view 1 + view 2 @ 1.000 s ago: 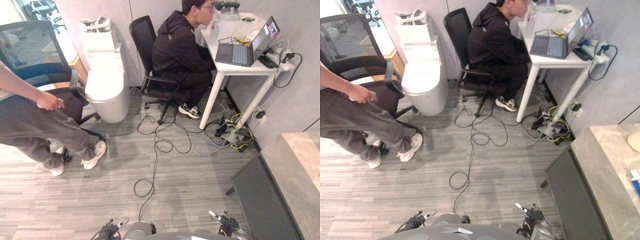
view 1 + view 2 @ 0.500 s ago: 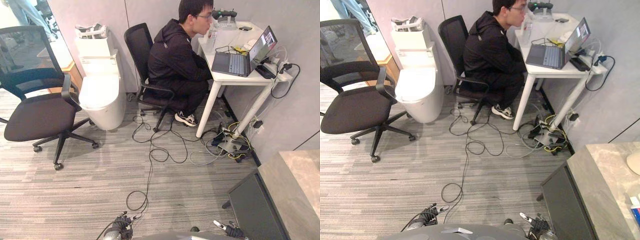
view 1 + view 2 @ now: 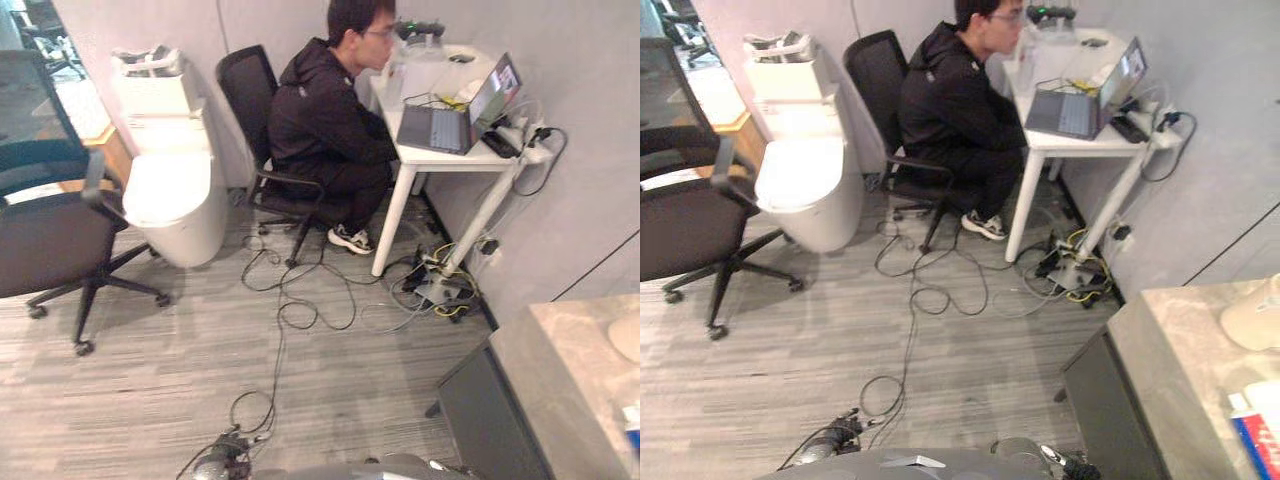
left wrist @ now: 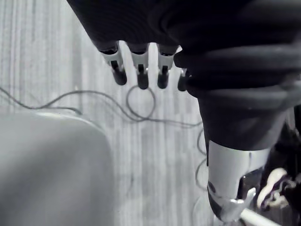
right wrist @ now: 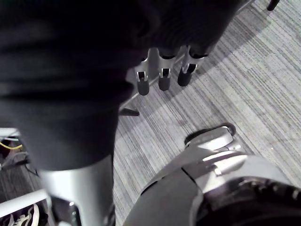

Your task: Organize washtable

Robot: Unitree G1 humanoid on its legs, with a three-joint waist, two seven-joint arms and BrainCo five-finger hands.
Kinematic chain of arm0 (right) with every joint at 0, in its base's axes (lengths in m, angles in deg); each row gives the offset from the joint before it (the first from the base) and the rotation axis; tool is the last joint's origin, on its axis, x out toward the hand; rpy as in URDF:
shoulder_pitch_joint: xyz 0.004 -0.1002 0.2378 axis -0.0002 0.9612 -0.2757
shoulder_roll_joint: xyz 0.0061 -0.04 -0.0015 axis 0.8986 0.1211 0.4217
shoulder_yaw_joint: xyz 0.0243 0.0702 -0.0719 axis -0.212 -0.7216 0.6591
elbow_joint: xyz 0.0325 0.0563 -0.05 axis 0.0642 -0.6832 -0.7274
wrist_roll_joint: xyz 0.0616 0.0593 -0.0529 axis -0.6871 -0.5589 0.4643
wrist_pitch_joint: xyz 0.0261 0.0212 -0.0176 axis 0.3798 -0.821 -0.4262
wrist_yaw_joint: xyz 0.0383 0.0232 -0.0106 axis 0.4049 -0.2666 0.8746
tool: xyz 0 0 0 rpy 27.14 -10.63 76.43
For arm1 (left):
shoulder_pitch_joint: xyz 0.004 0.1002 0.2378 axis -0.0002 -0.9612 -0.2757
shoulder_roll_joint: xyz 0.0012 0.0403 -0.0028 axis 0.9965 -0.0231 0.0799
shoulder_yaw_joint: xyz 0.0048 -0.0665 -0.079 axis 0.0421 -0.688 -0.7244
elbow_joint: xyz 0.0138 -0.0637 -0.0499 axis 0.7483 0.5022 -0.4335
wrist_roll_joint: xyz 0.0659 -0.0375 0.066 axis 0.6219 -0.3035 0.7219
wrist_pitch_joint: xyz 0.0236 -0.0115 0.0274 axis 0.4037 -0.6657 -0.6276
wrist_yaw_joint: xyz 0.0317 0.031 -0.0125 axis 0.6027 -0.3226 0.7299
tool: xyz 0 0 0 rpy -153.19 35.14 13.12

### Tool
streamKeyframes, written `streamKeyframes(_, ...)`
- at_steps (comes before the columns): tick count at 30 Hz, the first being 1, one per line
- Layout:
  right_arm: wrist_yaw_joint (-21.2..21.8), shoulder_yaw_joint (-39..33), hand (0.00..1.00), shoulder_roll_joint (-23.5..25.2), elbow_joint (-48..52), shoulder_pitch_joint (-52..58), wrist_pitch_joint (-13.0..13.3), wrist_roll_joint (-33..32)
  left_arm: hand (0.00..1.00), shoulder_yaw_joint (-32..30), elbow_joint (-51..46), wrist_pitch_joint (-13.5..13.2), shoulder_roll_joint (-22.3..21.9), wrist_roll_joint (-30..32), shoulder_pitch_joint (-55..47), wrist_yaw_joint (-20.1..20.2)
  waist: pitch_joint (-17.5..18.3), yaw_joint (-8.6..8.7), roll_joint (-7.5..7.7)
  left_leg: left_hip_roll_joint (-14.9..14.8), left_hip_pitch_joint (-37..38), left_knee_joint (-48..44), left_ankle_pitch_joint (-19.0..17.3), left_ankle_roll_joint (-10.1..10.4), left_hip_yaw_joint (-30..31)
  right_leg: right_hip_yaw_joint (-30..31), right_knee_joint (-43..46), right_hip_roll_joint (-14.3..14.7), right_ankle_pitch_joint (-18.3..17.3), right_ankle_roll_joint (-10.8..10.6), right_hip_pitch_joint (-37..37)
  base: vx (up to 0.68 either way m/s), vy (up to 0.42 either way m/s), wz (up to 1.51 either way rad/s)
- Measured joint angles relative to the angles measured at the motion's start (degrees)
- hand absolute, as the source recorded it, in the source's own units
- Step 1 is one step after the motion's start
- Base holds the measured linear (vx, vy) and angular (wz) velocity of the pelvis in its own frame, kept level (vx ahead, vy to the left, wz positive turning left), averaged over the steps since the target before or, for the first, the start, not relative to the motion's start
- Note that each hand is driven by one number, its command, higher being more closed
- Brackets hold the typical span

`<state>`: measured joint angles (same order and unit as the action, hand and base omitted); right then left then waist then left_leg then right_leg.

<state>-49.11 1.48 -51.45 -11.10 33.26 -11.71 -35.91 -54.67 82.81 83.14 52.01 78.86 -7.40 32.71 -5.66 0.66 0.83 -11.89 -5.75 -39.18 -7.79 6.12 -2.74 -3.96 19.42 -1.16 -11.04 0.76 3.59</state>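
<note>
And there was the grey marble-topped washtable with a dark cabinet front (image 3: 1170, 350), sitting at the robot's lower right. On its top, at the far right edge, lay a pale round shape (image 3: 1252, 320), possibly a dish or a basin, though the edge cut it off and I could not say which. Nearer the robot on the same top lay a flat blue and red pack (image 3: 1258, 445), with something white just beside it.

Neither hand was on the washtable. The left hand (image 4: 140, 68) hung over the grey striped floor (image 3: 150, 400), well left of the washtable, its fingers straight, slightly apart and holding nothing, the thumb apart from them. The right hand (image 5: 162, 77) hung low too, just left of the washtable's dark front, its fingers likewise straight and empty, the floor showing past them.

Beyond the washtable, a person in a black hooded top (image 3: 320, 120) sat on a black office chair (image 3: 240, 85), leaning toward a white desk (image 3: 430, 158) that carried an open laptop (image 3: 440, 128). A tangle of cables lay under that desk, between it and the washtable. Farther left of the washtable stood a white toilet (image 3: 170, 190), a white box resting on its tank, and farthest left a dark swivel chair (image 3: 45, 245) stood unoccupied.
</note>
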Motion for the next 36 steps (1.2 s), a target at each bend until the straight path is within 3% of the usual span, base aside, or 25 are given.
streamKeyframes(1, 0.0, -0.3, 0.00, -0.4, 0.0, -0.6, 0.0, 0.0, 0.00, -0.8, 0.1, 0.1, -0.6, 0.0, -0.8, -0.3, -0.6, -0.93, 0.21, 0.0, -2.9, -7.4, 1.8, 0.1, 2.3, 1.9, 0.1, 0.7, -0.6, 0.9, -0.8, -0.04, -0.225, -1.00)
streamKeyframes(3, -0.3, -1.3, 0.00, -1.3, 0.1, -1.6, 0.0, 0.0, 0.00, -0.7, -0.3, 0.1, -1.5, -0.2, -1.4, -0.4, -1.4, -0.28, -1.42, 0.4, -5.9, -9.5, -1.9, 0.0, 3.2, 3.7, -0.1, 1.5, -1.1, 1.4, -2.0, 0.06, -0.155, -0.72)
streamKeyframes(6, -0.4, -3.6, 0.00, -1.2, 0.0, -2.7, 0.0, -0.2, 0.00, -0.5, -1.0, -0.3, -2.1, -0.3, -1.8, -0.4, -2.1, 0.48, -1.95, 4.9, -7.0, 4.9, -5.1, 1.5, 9.2, 8.4, -0.6, 2.3, -2.3, 1.0, -2.6, -0.11, -0.058, -0.77)
streamKeyframes(7, -0.4, -3.6, 0.00, -1.0, 0.1, -3.7, 0.1, -0.2, 0.00, -0.6, -1.1, -0.4, -2.4, -0.3, -2.0, -0.5, -2.1, 0.10, -2.15, 8.1, -6.8, 14.7, -4.6, 2.7, 18.9, 12.4, -0.2, 3.4, -3.1, 0.7, -1.5, -0.20, 0.032, -1.23)
streamKeyframes(9, -0.4, -2.9, 0.00, -1.0, 0.3, -4.9, 0.4, -0.2, 0.00, -0.4, -1.1, -0.8, -2.7, -0.3, -2.1, -0.5, -2.1, -1.15, -2.44, 10.5, -5.5, 22.4, -3.2, 4.9, 27.7, 17.8, 2.7, 5.1, -4.7, 0.3, 0.4, -0.11, 0.170, -1.63)
streamKeyframes(10, -0.4, -2.4, 0.00, -1.1, 0.3, -5.0, 0.5, -0.2, 0.00, -0.3, -1.0, -0.9, -2.8, -0.3, -2.2, -0.5, -2.1, -1.48, -2.64, 10.7, -5.4, 22.8, -2.1, 4.2, 27.8, 19.5, 4.1, 5.6, -5.5, 0.0, 0.6, 0.11, 0.315, -2.02)
streamKeyframes(11, -0.3, -1.9, 0.00, -0.2, 0.3, -4.9, 0.4, -0.1, 0.00, -0.3, -0.9, -1.2, -2.1, -0.4, -3.0, -0.5, -1.8, -2.31, -2.16, 11.3, -4.7, 19.9, -1.3, 1.6, 23.1, 24.6, 5.9, 5.5, -7.2, -1.0, 0.1, 0.24, 0.293, -1.60)
streamKeyframes(14, 0.6, -1.9, 0.00, 1.3, 0.5, -3.7, 0.2, 0.0, 0.00, 2.1, -1.0, -1.9, -0.3, -0.3, -1.4, -0.3, -0.1, -1.08, 0.49, 12.8, -4.7, 20.0, -2.8, -0.9, 18.8, 28.8, 1.4, 2.5, -6.4, -2.8, -0.8, 0.26, 0.254, -0.86)
streamKeyframes(17, 0.7, -2.1, 0.00, 1.3, 0.5, -3.1, 0.0, 0.1, 0.00, 4.8, -0.8, -2.2, 0.7, -0.2, 0.4, -0.3, 0.3, -0.97, 1.22, 14.3, -4.8, 20.1, -3.8, -3.3, 14.8, 32.4, -1.0, 0.4, -4.9, -4.9, -0.1, 0.19, 0.225, -0.58)
streamKeyframes(20, 0.8, -2.3, 0.00, 1.1, 1.2, -3.5, 0.0, 1.6, 0.00, 7.4, -0.1, -2.2, 1.1, -0.1, 1.0, -0.3, 0.2, -0.91, 1.06, 14.1, -3.5, 21.8, -3.9, -4.4, 9.0, 36.8, -1.1, -0.2, -2.6, -7.2, 2.5, 0.13, 0.160, -0.97)
streamKeyframes(22, 0.8, -2.0, 0.00, 0.8, 2.1, -3.8, -0.1, 1.6, 0.00, 8.3, 0.9, -2.1, 1.0, 0.0, 0.8, -0.3, -0.1, -1.06, 0.26, 12.3, -1.3, 23.3, -4.3, -5.1, 4.1, 37.7, -1.1, 1.1, 0.4, -7.8, 3.6, 0.11, 0.129, -1.49)
streamKeyframes(23, 0.8, -1.5, 0.00, 0.7, 2.3, -4.3, -0.1, 1.6, 0.00, 8.4, 1.3, -2.0, 0.8, 0.0, 0.8, -0.3, -0.3, -1.00, -0.16, 10.8, 0.5, 24.2, -4.3, -5.1, 0.2, 34.0, -1.3, 1.6, 2.8, -7.5, 4.5, 0.05, 0.113, -1.73)
streamKeyframes(24, 0.8, 0.1, 0.00, 0.2, 2.4, -4.8, -0.1, 1.6, 0.00, 8.6, 1.2, -1.9, 0.5, 0.0, 0.7, -0.2, -0.8, -0.96, -1.11, 9.4, 1.6, 24.4, -4.3, -5.2, -3.2, 24.8, -1.9, 0.9, 4.9, -5.8, 5.4, 0.02, 0.096, -1.70)
streamKeyframes(25, 0.8, 0.5, 0.00, 0.1, 2.4, -5.0, -0.1, 1.6, 0.00, 8.7, 1.1, -1.9, 0.4, 0.0, 1.0, -0.1, -0.8, -0.94, -1.08, 9.0, 2.1, 24.5, -4.2, -5.3, -5.1, 18.6, -1.9, 0.0, 5.3, -4.9, 5.8, -0.02, 0.073, -1.57)
streamKeyframes(26, 0.8, 1.4, 0.00, 0.0, 2.4, -5.1, -0.1, 1.6, 0.00, 9.0, 0.8, -1.9, 0.4, 0.0, 1.6, -0.1, -0.8, -0.95, -0.87, 8.9, 3.4, 24.7, -4.5, -5.7, -8.6, 6.0, -1.0, -2.4, 4.5, -3.1, 6.1, -0.02, 0.047, -1.18)
streamKeyframes(28, 0.8, 2.3, 0.00, -0.5, 2.4, -5.5, -0.1, 1.7, 0.00, 9.7, 0.6, -1.8, 0.3, 0.0, 2.5, 0.1, -1.0, -1.10, -1.24, 9.0, 5.5, 24.8, -5.2, -6.9, -13.2, -2.7, -0.9, -4.1, 3.7, -2.0, 6.2, -0.03, -0.030, -1.42)
streamKeyframes(30, 0.8, 2.5, 0.00, -1.2, 2.4, -5.7, 0.0, 1.7, 0.00, 9.8, 0.1, -1.8, -0.3, 0.0, 2.7, 0.1, -0.9, -0.83, -2.01, 8.8, 7.3, 25.8, -5.2, -6.9, -16.0, -5.0, -1.7, -4.3, 3.1, -1.4, 6.3, -0.05, -0.098, -1.12)
streamKeyframes(31, 0.8, 2.4, 0.00, -1.9, 2.4, -5.7, -0.2, 1.8, 0.00, 10.1, -0.1, -1.9, -1.7, 0.0, 2.7, 0.0, -0.8, -0.35, -3.00, 8.4, 8.2, 27.2, -5.2, -6.9, -17.4, -8.9, -0.4, -5.8, 1.5, -1.1, 6.3, -0.03, -0.074, -0.55)
streamKeyframes(32, 0.7, 2.3, 0.00, -2.3, 2.3, -5.4, -0.2, 2.0, 0.00, 10.5, -0.7, -1.8, -1.8, -0.1, 2.7, 0.1, -0.9, -0.32, -3.13, 8.6, 9.1, 28.5, -5.3, -6.7, -18.5, -12.5, 0.8, -8.0, 1.1, -2.1, 6.5, -0.02, -0.093, -0.44)
streamKeyframes(33, 0.7, 2.2, 0.00, -2.3, 2.2, -5.1, -0.6, 2.5, 0.00, 10.8, -0.8, -1.7, -2.0, -0.1, 2.5, 0.1, -1.1, -0.31, -3.07, 8.4, 9.6, 28.9, -5.0, -6.0, -18.7, -12.7, 0.6, -7.6, 1.5, -2.8, 6.5, -0.03, -0.162, -0.28)
streamKeyframes(36, 0.7, 1.5, 0.00, -2.4, 1.8, -3.6, -1.3, 4.1, 0.00, 10.9, -0.6, -1.6, -3.5, -0.1, 1.9, 0.6, -0.1, -0.78, -4.03, 6.0, 10.1, 32.8, -2.4, -3.6, -16.2, -12.4, -9.8, -2.2, 5.8, -2.1, 2.6, 0.01, -0.195, -0.19)
